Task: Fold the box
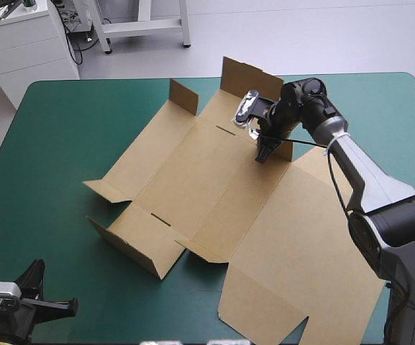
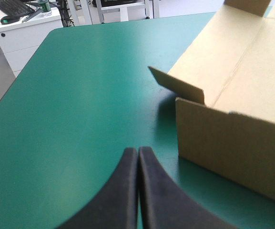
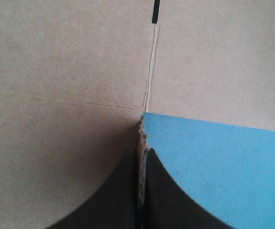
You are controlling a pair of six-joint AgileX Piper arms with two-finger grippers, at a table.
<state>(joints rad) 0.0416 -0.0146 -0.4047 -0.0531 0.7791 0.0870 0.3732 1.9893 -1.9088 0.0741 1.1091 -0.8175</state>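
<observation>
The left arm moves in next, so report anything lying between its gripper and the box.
Nothing visible does. Only bare teal-green cover lies between the left gripper and the nearest raised wall of the box.

Lab-like workroom: teal-green work table [image 1: 85, 129], white drawer cabinet [image 1: 24, 47] carrying keyboard [image 2: 14, 6], white frame legs [image 1: 146, 27] on grey floor [image 1: 301, 36].

Pale grey floor [image 1: 301, 36], white drawer cabinet [image 1: 21, 44], teal-green table [image 1: 63, 144]
</observation>
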